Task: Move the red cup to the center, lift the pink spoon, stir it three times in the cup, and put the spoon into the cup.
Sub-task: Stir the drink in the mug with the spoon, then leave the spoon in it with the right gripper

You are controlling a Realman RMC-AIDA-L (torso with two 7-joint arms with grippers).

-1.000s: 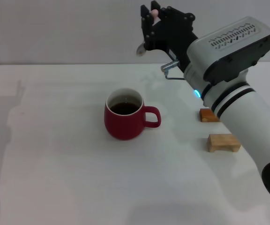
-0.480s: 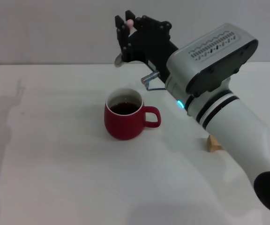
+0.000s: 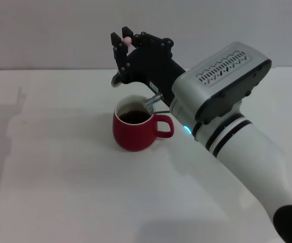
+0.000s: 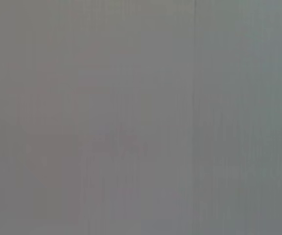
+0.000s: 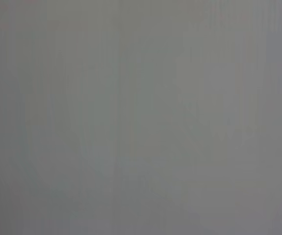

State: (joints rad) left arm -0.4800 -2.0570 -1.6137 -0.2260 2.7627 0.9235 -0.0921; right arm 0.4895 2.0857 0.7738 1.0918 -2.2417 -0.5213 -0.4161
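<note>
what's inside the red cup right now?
Dark liquid fills the red cup. The pink spoon, held by the right gripper, hangs above its far rim, not inside. The bottom is covered.

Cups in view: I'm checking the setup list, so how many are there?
1. The red cup stands mid-table, below the right gripper holding the pink spoon. The arm may hide others.
</note>
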